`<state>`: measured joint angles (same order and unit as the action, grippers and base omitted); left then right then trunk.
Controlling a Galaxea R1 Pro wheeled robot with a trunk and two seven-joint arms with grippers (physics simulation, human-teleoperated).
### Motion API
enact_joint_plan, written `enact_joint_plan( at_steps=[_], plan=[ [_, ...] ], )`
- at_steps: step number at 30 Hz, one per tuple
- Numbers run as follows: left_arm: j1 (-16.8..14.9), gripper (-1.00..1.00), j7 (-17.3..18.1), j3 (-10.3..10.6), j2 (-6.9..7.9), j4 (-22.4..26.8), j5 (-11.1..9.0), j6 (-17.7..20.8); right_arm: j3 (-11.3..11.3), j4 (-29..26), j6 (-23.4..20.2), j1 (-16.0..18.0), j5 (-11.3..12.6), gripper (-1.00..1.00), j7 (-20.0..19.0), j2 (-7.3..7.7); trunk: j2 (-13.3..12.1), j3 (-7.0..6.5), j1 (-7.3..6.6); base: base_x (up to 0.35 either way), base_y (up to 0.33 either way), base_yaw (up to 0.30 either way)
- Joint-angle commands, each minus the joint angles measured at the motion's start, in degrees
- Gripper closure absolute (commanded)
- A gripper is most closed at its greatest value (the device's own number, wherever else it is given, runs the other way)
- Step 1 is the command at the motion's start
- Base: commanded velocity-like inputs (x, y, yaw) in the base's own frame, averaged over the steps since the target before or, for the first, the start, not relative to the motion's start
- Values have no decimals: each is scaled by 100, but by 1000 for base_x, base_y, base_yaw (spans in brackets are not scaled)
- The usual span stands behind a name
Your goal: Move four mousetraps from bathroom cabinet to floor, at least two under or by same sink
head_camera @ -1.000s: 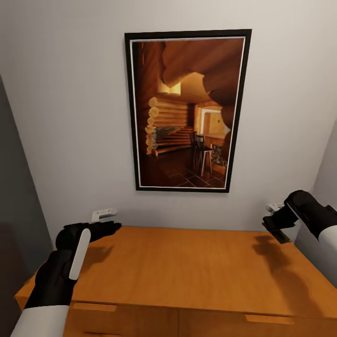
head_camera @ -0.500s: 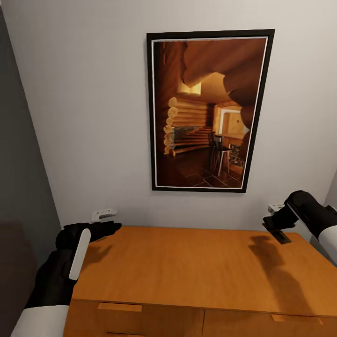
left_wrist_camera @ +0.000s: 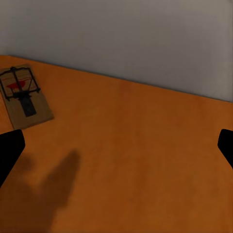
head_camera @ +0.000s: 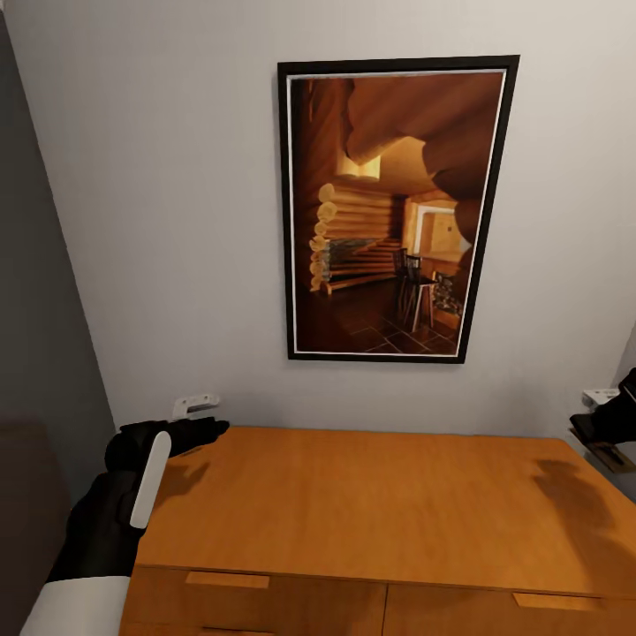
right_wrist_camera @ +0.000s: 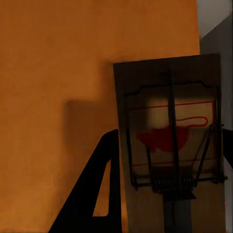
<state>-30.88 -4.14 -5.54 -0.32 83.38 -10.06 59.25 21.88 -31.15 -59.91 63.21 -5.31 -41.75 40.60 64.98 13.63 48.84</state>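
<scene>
Now, my left claw [head_camera: 199,422]: it hovers over the left end of the cabinet [head_camera: 371,495], near the wall; my fingers stand wide apart, one dark tip at each side of my left wrist view, nothing between them
Mousetrap on the top [left_wrist_camera: 24,96]: a flat tan board with dark wire and a red patch, lying on the orange-brown wood near the back wall; in my left wrist view it sits off to one side, ahead of one fingertip [left_wrist_camera: 8,153] and not touching it, well outside the gap
My right claw [head_camera: 608,422]: at the right edge of the head view, above the right end of the cabinet; it is clamped on a second mousetrap [right_wrist_camera: 170,150]
Held mousetrap: it stands lifted off the wood, its wire frame, spring and red patch facing my right wrist camera; a dark finger [right_wrist_camera: 99,194] lies along one long edge, and the other side is cut off by the frame; in the head view a thin tan edge of it pokes out below the claw [head_camera: 609,455]
Cabinet: flat top, two drawer fronts with wooden bar handles [head_camera: 227,579] visible at the near edge; shadows of both arms fall on the top
Wall behind: pale, with a dark-framed picture [head_camera: 397,208] of a log interior hanging above the cabinet
</scene>
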Motion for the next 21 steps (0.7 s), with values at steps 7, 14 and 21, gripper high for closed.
enact_joint_plan(
  at_steps=[7, 14, 21],
  plan=[
    [-5, -100, -42, -5, -4, 10, -57, 30, 23, 3, -9, 7, -19, 100, -68, 134, 5, 9, 1, 0, 0, 0],
    [-5, -100, -42, -31, -4, 4, -49, 34, 27, 4, -9, 7, -14, 100, -70, 107, 5, 9, 1, 0, 95, 0],
    [-5, -100, -43, -38, 1, 3, -49, 26, 33, 4, -9, 7, -14, 100, -70, 84, 5, 9, 1, 0, 246, 0]
  ],
)
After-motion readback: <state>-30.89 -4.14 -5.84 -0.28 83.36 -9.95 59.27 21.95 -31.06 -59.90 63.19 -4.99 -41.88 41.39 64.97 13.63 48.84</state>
